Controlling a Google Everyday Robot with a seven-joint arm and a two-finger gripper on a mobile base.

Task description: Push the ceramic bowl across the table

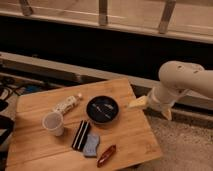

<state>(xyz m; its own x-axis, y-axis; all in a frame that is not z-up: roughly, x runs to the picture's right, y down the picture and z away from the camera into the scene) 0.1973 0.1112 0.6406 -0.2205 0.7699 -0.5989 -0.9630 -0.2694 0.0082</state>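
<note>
On the worktop (131, 136), from the left: a translucent cup (53, 122), then the ceramic bowl (102, 109), upright and right of centre. The claw (140, 103) hovers just beside the bowl's right rim, at the worktop's right edge, apparently without contact; it is wide open. Judged from this, the push is not yet begun and the whole crossing remains.

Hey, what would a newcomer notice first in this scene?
The glossy black bowl sits in the middle of the table, dark against the light wood. From the right a bulky white arm reaches in, its claw at the table's edge, just short of the bowl. A whitish cup stands to the left.
</note>
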